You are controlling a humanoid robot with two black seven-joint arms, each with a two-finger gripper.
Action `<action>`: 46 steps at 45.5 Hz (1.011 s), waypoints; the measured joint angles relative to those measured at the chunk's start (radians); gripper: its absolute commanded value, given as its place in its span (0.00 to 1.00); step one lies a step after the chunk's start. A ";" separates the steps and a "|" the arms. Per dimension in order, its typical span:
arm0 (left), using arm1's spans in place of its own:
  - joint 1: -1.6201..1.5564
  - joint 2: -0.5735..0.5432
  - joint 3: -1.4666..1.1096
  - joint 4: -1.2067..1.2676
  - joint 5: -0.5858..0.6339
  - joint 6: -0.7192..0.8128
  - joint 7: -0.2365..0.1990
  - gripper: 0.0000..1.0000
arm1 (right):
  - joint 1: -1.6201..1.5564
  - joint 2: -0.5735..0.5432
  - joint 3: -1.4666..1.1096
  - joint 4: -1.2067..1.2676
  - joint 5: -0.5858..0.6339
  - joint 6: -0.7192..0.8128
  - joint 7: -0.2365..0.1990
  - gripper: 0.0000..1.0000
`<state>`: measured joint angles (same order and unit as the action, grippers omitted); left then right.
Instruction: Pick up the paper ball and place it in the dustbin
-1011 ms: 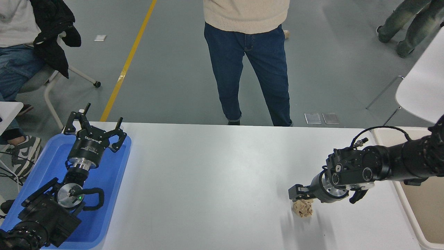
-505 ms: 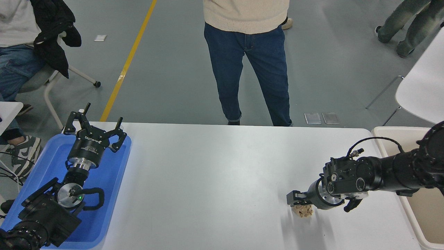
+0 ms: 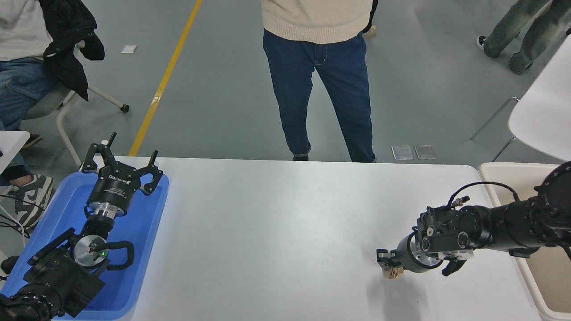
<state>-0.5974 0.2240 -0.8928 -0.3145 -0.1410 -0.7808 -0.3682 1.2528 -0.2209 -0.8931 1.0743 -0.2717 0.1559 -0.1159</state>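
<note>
small crumpled tan paper ball (image 3: pixel 393 273) sitting on the white table near its right end, partly tucked under the right gripper (image 3: pixel 386 264), cream dustbin (image 3: pixel 494 180) with white rim standing just off the table's right edge

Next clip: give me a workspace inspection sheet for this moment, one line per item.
Surface: white table, bare across the middle.
Job's things: paper ball on the table near the right end, mostly covered by the right gripper; dustbin off the table's right end, under the right arm.
Clutter: blue tray at the left end.
Grippers: right gripper down on the paper ball, grasp not clear; left gripper open, parked above the blue tray.
Cables: black cable looped over the right wrist.
Surroundings: a person standing at the far side, another seated at far left.
</note>
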 measured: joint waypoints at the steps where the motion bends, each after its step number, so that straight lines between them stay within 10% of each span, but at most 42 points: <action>1: 0.000 0.000 0.000 0.000 0.000 0.000 0.000 1.00 | 0.004 -0.004 0.000 0.003 0.004 0.003 0.000 0.00; 46: -0.001 0.000 0.000 0.000 0.000 0.000 0.000 1.00 | 0.829 -0.259 -0.199 0.368 0.154 0.575 0.008 0.00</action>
<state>-0.5982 0.2239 -0.8928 -0.3145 -0.1409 -0.7808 -0.3682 2.0814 -0.4801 -1.0917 1.4421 -0.1173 0.7305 -0.1081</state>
